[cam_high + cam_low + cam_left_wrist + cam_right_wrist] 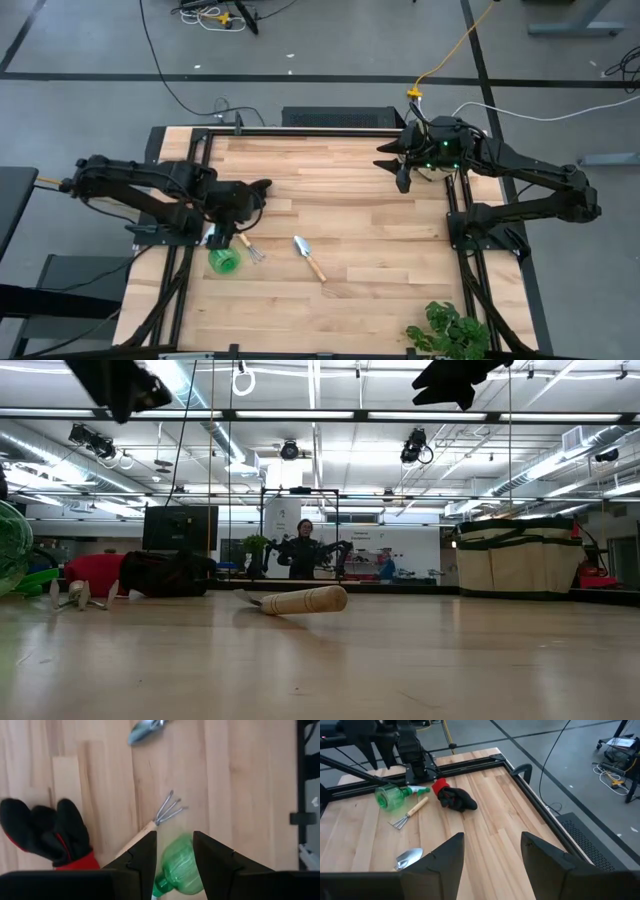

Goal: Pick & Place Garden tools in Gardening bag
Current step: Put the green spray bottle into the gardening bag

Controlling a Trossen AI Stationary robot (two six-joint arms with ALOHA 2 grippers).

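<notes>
Left gripper (172,862) hangs directly above the green spray bottle (179,867), jaws parted less than a bottle-width, holding nothing. The bottle lies on its side, its long axis running at a slant to the gap between the fingers. The left arm is plainly the nearer.

Right gripper (492,852) waits open and empty at the far right of the table (370,190).

Bottle: ribbed translucent plastic, rounded. Beside it lie a rake (165,812) with wooden handle and metal tines, and a soft red-and-black glove (45,832). The bag (515,557), stiff beige fabric, stands well apart.
</notes>
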